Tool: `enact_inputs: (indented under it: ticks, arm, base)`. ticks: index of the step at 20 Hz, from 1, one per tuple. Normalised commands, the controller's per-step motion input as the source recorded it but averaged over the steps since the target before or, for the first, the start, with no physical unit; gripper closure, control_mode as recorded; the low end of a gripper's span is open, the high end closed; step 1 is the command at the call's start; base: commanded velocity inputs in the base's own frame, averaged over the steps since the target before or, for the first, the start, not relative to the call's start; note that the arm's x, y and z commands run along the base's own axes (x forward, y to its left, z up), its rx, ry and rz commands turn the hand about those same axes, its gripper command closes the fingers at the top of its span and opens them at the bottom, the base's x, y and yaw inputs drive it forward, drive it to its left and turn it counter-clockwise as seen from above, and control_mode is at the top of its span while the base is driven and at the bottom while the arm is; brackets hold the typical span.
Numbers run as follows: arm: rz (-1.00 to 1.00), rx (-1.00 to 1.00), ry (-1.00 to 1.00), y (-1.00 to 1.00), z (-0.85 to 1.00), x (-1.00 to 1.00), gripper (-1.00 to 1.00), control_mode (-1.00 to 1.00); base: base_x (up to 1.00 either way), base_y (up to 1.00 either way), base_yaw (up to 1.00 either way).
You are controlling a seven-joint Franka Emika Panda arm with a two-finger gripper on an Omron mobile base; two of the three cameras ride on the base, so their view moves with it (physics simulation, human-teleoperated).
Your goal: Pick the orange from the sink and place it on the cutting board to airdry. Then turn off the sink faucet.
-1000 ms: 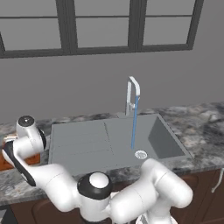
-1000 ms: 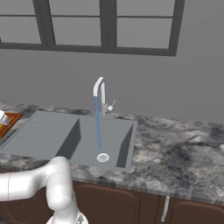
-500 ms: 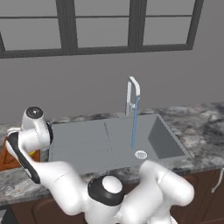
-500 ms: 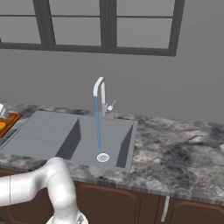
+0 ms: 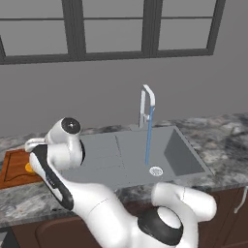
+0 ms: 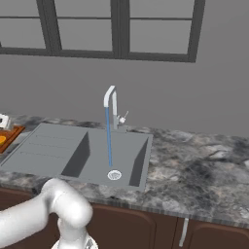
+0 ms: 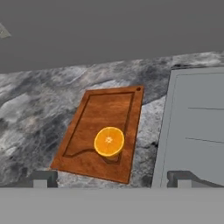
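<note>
Orange [image 7: 109, 141] now sits on the board [image 7: 103, 131], cut face up, near the board's front edge, w/ nothing touching it. Jaws are open: tips [image 7: 111, 179] stand wide apart at the bottom of the hand view, well clear of the fruit. Vs a sec ago, the arm has lifted and pulled back from the board; in the left base view the orange [image 5: 30, 168] peeks out beside the arm. So step 1 looks done. Faucet [image 5: 147, 107] is running: blue stream drops into the sink [image 5: 121, 162] by the drain. Next, imo: swing right to the lever [image 6: 123, 118] and shut the water off.
</note>
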Motion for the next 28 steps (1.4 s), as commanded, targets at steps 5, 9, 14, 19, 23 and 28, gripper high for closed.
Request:
enact_inputs:
  ticks: [5, 9, 14, 19, 23, 28]
  arm:
    - [0.08, 0.14, -0.05, -0.74, 0.69, -0.56, -1.0, -1.0]
    - [0.08, 0.04, 0.0, -0.52, 0.9, -0.67, -1.0, -1.0]
    - [0.05, -0.03, 0.0, -0.61, 0.75, -0.91, -1.0, -1.0]
    - [0.0, -0.1, 0.0, -0.85, 0.45, -1.0, -1.0, -1.0]
    - [0.0, -0.08, 0.0, -0.93, 0.37, -1.0, -1.0, -1.0]
    - [0.0, -0.02, -0.01, -0.37, 0.0, -0.72, -1.0, -1.0]
  base:
    - [0.0, 0.0, 0.0]
    - [0.0, 0.0, 0.0]
    - [0.0, 0.0, 0.0]
    - [0.0, 0.0, 0.0]
    - [0.0, 0.0, 0.0]
    - [0.0, 0.0, 0.0]
